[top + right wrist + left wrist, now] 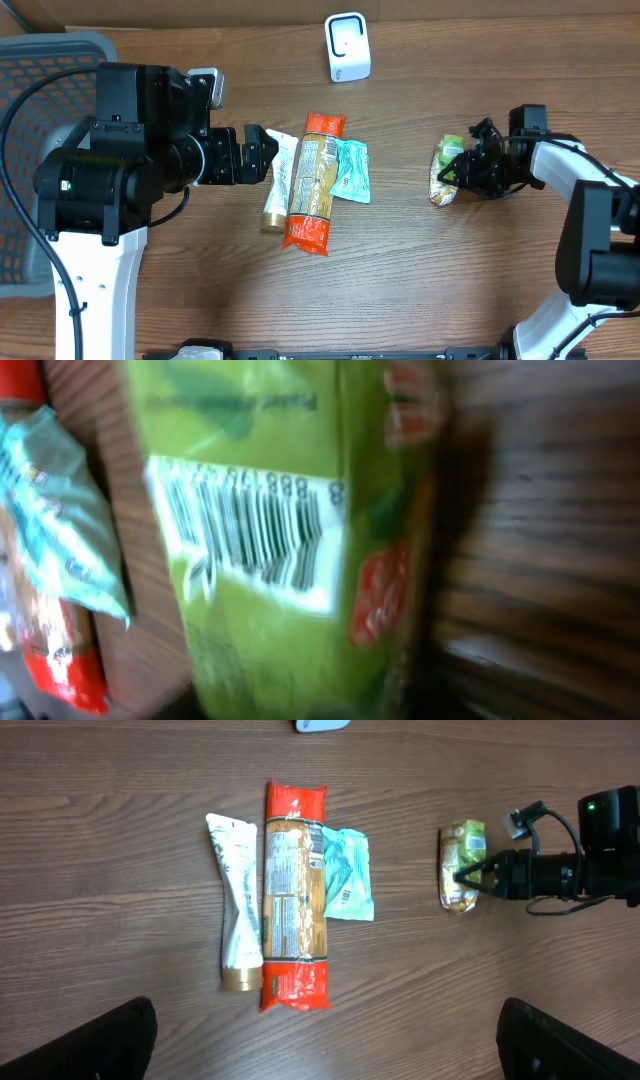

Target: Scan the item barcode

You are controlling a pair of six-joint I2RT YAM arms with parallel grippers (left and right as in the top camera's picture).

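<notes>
Wooden table [200,300]. The left gripper [264,155] hangs wide open and empty beside the spare packets [310,180]. The right gripper [462,168] meets the green packet [440,188] at its edge, well below the white scanner [347,47]; whether it is clamped cannot be told. The barcode [250,530] lies uppermost, probably to be shown to the scanner.

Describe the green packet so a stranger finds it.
On the wooden table, a white tube, a red-orange bag and a teal pouch lie together. The green plastic packet lies alone to their right, at the right gripper. Only it is green.
</notes>
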